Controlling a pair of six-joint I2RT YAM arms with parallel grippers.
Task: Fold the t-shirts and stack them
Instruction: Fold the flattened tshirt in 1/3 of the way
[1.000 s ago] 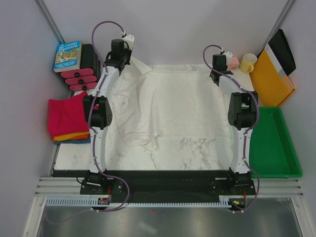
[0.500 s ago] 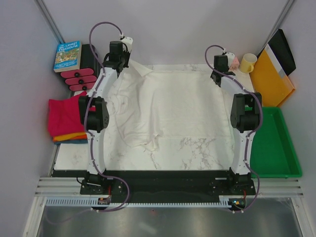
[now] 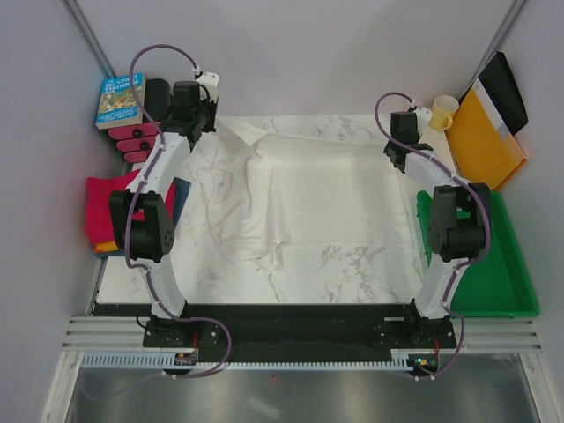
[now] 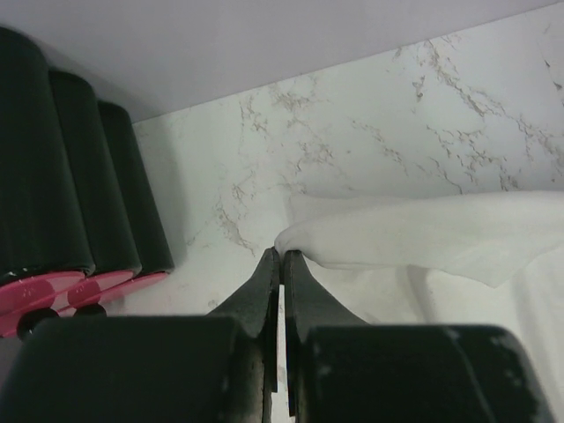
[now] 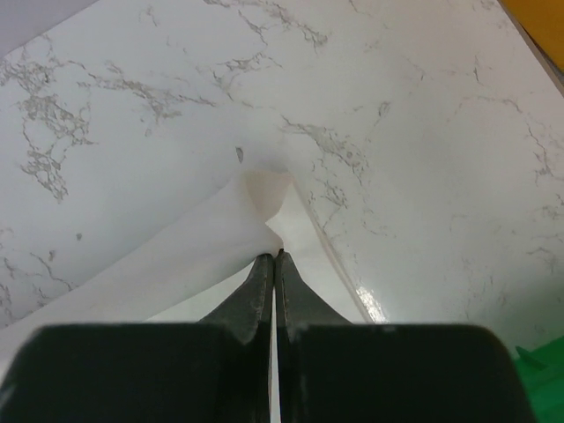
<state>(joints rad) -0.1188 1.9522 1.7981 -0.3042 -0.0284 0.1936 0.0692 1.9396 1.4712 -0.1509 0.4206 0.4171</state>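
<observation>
My left gripper (image 3: 210, 117) and right gripper (image 3: 394, 150) pinch far corners of the cream-white t-shirt (image 3: 308, 194) on the marble table (image 3: 352, 264).

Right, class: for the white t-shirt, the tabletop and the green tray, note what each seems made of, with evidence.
The white t-shirt looks like thin matt cloth: it wrinkles and drapes. The tabletop is glossy, marble-veined, with glare; stone or laminate, unclear. The green tray is probably moulded plastic: uniform colour, smooth rim.

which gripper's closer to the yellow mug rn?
Right. The right gripper, shut on the cream-white shirt at its far right corner, sits just left of the yellow mug in the top view. The left gripper pinches the far left corner, well away from the mug.
</observation>
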